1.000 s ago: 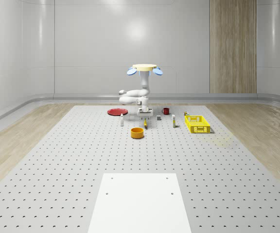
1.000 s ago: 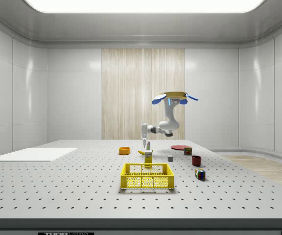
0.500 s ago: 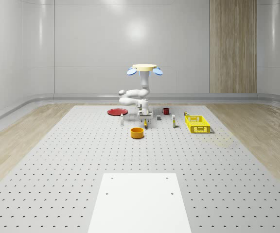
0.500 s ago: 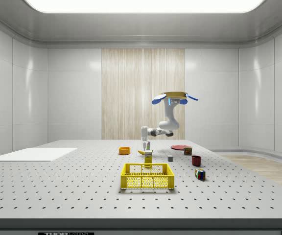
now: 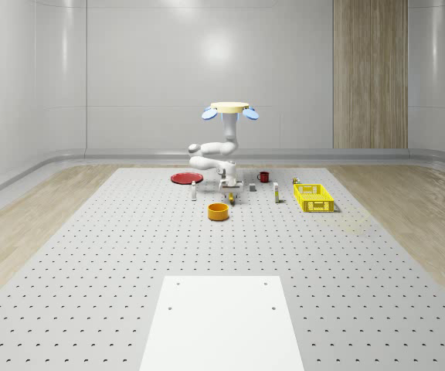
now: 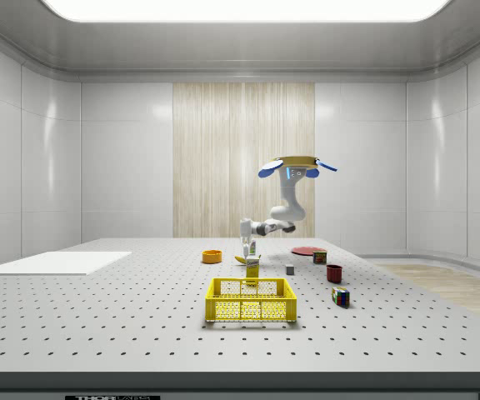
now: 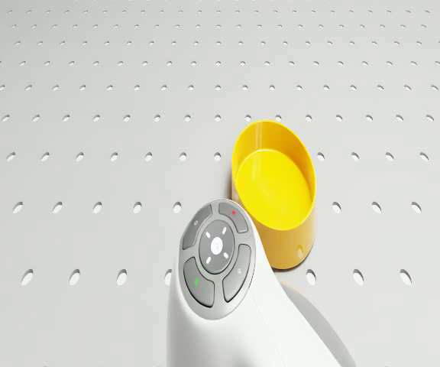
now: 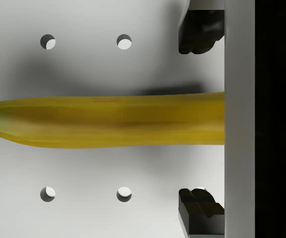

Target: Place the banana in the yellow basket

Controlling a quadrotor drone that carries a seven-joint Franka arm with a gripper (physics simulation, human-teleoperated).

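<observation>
The banana (image 8: pixel 103 121) lies flat on the perforated table and runs straight between my two fingertips (image 8: pixel 197 32) in the wrist view. My gripper (image 8: pixel 198 121) is open, with a gap on each side of the fruit. In the whole-scene view the gripper (image 5: pixel 227 192) hangs low over the banana (image 5: pixel 231 199), just behind the orange bowl. The drone (image 5: pixel 229 110) hovers above the far middle of the table, its arm bent downward. The yellow basket (image 5: pixel 314 197) stands off to the whole-scene view's right. In the side view the basket (image 6: pixel 251 300) is nearest the camera and the gripper (image 6: pixel 245 242) is behind it.
An orange bowl (image 5: pixel 219 211) sits close in front of the banana, and the same bowl (image 7: pixel 275 191) is beside the arm's wrist (image 7: pixel 216 252). A red plate (image 5: pixel 185 178), a red mug (image 5: pixel 263 176), a grey cube (image 5: pixel 252 186) and small bottles (image 5: pixel 276 193) stand around. A white panel (image 5: pixel 221 321) lies nearer the camera.
The arm has lowered the gripper closer to the table and the banana. The drone has stayed in place and the objects have not moved.
</observation>
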